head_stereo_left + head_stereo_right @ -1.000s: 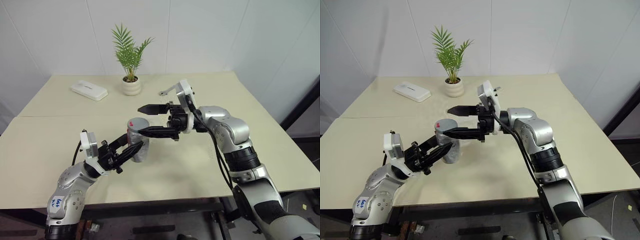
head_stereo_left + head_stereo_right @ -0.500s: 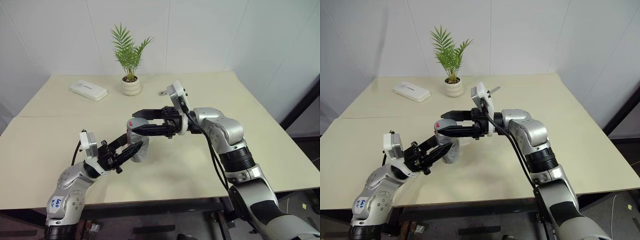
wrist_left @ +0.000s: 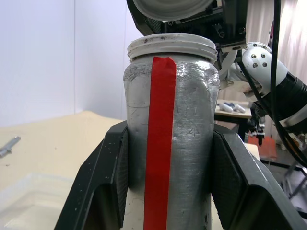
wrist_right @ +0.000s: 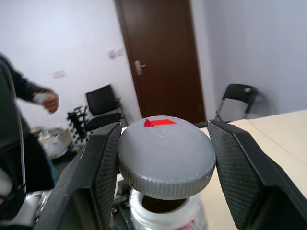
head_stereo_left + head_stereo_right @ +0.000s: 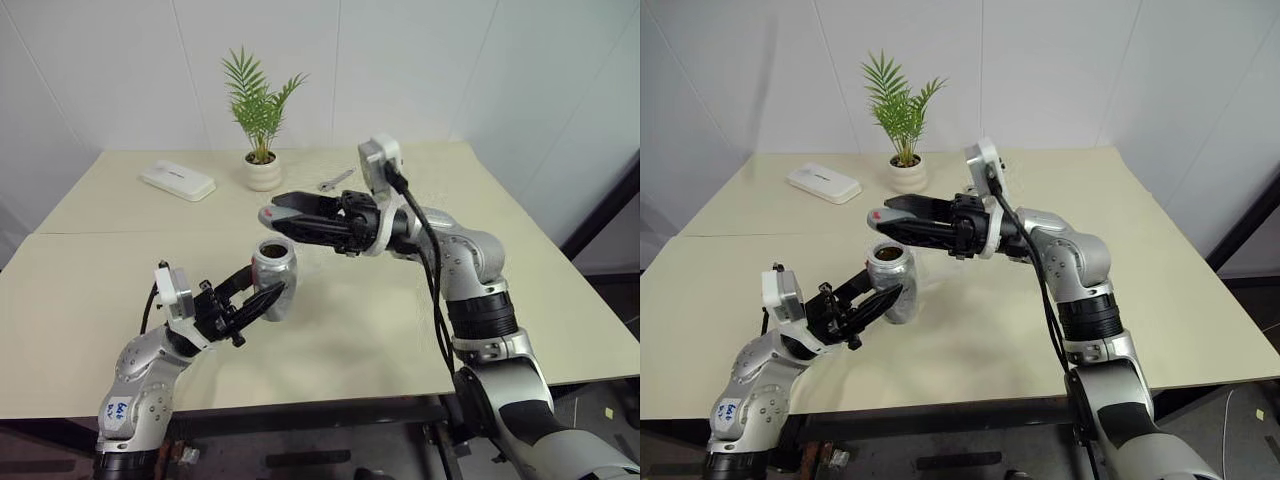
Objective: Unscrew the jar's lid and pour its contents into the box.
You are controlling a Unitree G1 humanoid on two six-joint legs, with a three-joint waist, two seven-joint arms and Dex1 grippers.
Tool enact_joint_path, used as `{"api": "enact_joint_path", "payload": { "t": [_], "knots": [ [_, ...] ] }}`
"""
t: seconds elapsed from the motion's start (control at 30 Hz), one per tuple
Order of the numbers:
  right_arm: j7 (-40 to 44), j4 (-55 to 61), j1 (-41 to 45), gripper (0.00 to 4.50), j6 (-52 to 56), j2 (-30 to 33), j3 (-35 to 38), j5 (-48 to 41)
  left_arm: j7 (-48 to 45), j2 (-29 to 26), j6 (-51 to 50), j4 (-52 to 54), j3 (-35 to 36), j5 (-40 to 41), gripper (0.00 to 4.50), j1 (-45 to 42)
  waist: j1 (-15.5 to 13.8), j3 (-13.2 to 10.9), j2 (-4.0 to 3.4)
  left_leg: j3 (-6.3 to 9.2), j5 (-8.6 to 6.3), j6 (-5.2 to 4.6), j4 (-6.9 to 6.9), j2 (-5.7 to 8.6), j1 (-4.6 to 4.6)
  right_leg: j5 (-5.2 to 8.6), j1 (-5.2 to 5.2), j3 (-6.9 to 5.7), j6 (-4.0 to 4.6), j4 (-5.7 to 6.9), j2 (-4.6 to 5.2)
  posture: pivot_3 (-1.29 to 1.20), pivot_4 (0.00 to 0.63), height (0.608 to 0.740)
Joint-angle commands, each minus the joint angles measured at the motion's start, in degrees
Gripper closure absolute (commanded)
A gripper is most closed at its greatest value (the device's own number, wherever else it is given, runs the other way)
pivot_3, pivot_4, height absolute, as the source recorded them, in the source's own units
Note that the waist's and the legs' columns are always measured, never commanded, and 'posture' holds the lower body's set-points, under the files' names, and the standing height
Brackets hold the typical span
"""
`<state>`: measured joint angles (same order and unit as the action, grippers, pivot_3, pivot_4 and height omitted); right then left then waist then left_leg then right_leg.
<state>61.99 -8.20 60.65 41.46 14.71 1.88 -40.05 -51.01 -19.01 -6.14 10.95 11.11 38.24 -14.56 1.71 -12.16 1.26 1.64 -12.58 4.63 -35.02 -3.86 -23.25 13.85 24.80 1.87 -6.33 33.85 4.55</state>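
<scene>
The left gripper (image 5: 262, 291) is clamping the jar (image 5: 274, 279) upright above the table (image 5: 400, 330), its mouth open with the brown contents (image 5: 272, 249) showing — the right gripper (image 5: 275, 216) is pinching the lid (image 4: 166, 154) just above that mouth, apart from it

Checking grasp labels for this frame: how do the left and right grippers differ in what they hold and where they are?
The left gripper is shut on the jar, low over the table; the right gripper is shut on the lid, lifted just above the jar's open mouth. The left clamps the jar's sides with its red stripe facing that wrist; the right pinches the lid's rim, red mark on top. Both are two-finger black grippers, closed on grey parts.
</scene>
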Motion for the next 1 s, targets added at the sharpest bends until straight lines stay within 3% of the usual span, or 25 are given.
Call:
{"api": "enact_joint_path", "payload": {
  "t": [0.03, 0.2, 0.5, 0.57, 0.7, 0.83, 1.0],
  "knots": [
    [-2.53, -0.86, -3.87, 1.98, -7.91, 4.1, 2.1, 5.55, -0.32, 0.05, 1.4, 0.6, -0.11, 0.05, 2.62, -0.43, -0.17, 0.02, 0.04, 0.0, -0.01, -0.01, 0.0, 0.0, 0.01, 0.0, -0.04, 0.0, 0.0, -0.03, 0.0, 0.0, 0.15, 0.74],
    [-4.38, -14.19, -12.03, 1.98, -29.47, 11.1, -0.32, 20.31, 0.23, -0.05, 1.25, 0.66, -0.03, 0.37, 2.62, -0.23, -0.14, 0.02, 0.05, -0.2, -0.05, -0.04, -0.03, 0.01, 0.0, -0.08, -0.11, 0.17, -0.04, -0.32, 0.0, 0.0, 0.15, 0.74],
    [-11.43, -36.34, -17.17, 1.98, -46.57, 11.86, 4.0, 26.32, 0.73, -0.52, 0.57, 0.18, 0.77, 1.07, 2.62, -1.43, 1.49, 0.01, 0.07, -0.68, -0.17, -0.22, -0.05, 0.01, 0.11, -0.25, 0.05, 0.62, -0.39, -0.26, -0.01, 0.0, 0.15, 0.74],
    [-11.81, -38.44, -16.83, 1.26, -46.36, 11.43, 4.73, 25.94, 0.76, -0.59, 0.41, -0.06, 0.89, 1.19, 2.62, -1.81, 1.6, 0.01, 0.07, -0.74, -0.17, -0.22, -0.09, 0.03, 0.12, -0.25, 0.05, 0.73, -0.37, -0.28, -0.01, 0.0, 0.15, 0.74],
    [-10.89, -38.25, -16.32, 0.02, -46.21, 11.45, 4.84, 25.73, 1.42, -0.86, -0.79, -0.41, 1.46, 1.89, 2.62, -2.33, 1.67, 0.01, 0.07, -0.85, -0.16, -0.22, -0.12, 0.05, 0.17, -0.25, 0.04, 0.89, -0.37, -0.27, -0.03, 0.0, 0.15, 0.74],
    [-8.37, -32.59, -16.75, 0.02, -44.29, 12.85, 4.89, 24.44, 6.26, -2.01, -9.06, -1.33, 4.59, 8.01, 2.62, -4.57, 1.62, 0.0, 0.08, -0.85, -0.16, -0.22, -0.13, 0.05, 0.17, -0.26, 0.04, 0.9, -0.38, -0.26, -0.04, 0.0, 0.15, 0.74],
    [-3.56, -15.48, -19.27, 0.02, -35.85, 15.57, 3.59, 21.03, 8.72, -4.46, -9.97, -7.02, 6.97, 6.17, 2.62, -10.09, 1.36, 0.0, 0.08, -0.84, -0.16, -0.22, -0.13, 0.05, 0.17, -0.62, 0.09, 0.91, -1.06, -0.19, -0.06, 0.0, 0.15, 0.74]
  ]
}}
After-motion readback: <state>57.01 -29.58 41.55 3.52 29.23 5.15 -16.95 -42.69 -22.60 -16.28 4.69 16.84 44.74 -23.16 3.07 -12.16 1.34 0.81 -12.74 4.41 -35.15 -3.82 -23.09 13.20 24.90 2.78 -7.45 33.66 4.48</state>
